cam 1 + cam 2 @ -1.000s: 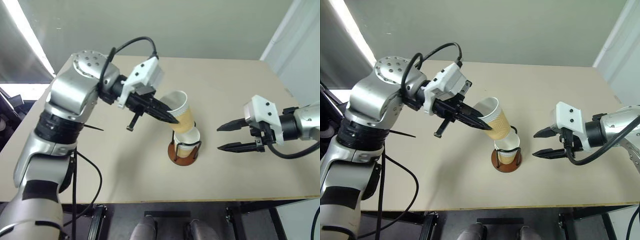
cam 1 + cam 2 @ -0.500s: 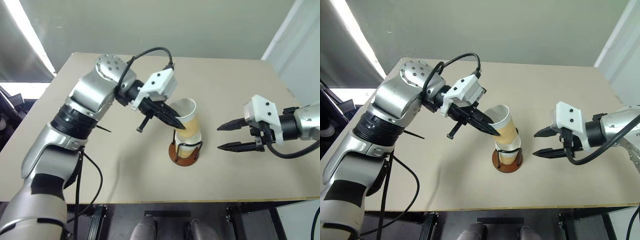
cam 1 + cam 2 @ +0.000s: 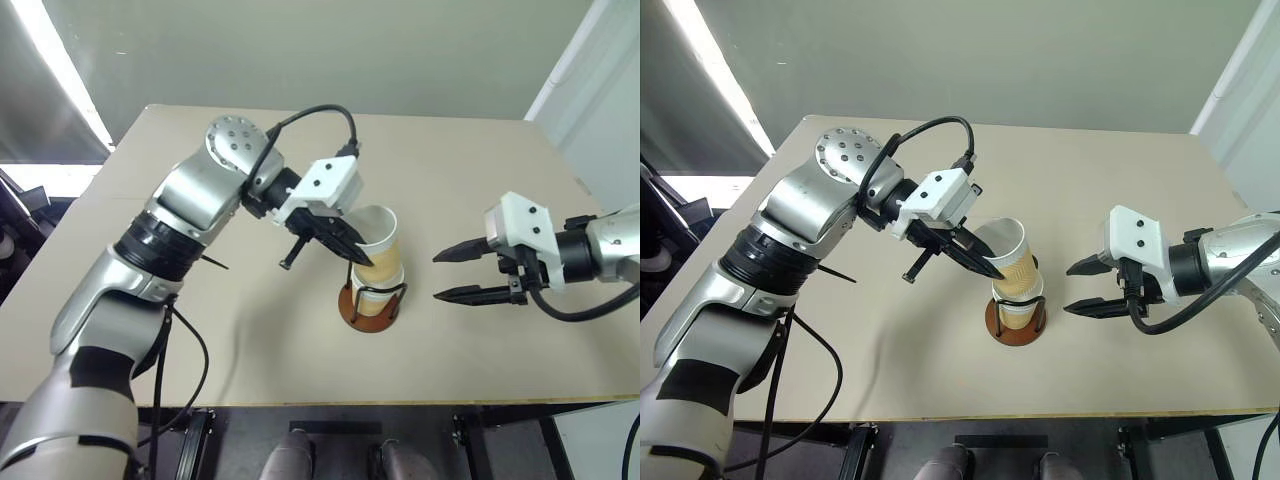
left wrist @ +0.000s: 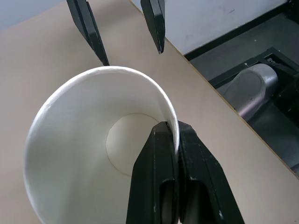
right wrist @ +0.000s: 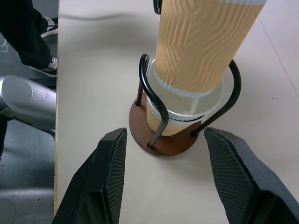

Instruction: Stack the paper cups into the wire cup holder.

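Observation:
My left gripper [image 3: 360, 257] is shut on the rim of a tan-orange paper cup [image 3: 378, 240], one finger inside the white wall and one outside [image 4: 161, 154]. The cup stands nearly upright, and its bottom sits in the mouth of a second paper cup [image 5: 180, 116] standing in the wire cup holder [image 5: 152, 93]. The holder has a round reddish-brown base [image 3: 352, 315] and stands mid-table. To the right of the holder, my right gripper [image 3: 436, 278] hangs open and level, pointing at it with nothing between its fingers [image 5: 110, 177].
The beige table [image 3: 480, 170] stretches behind and to both sides of the holder, with its front edge [image 3: 400, 402] close by. A person's dark leg and shoe [image 5: 28, 32] show beyond the table's edge.
My left gripper has carried the cup down and right over the holder. The cup has tipped from slanted to nearly upright and sunk into the cup below. The right gripper stayed put.

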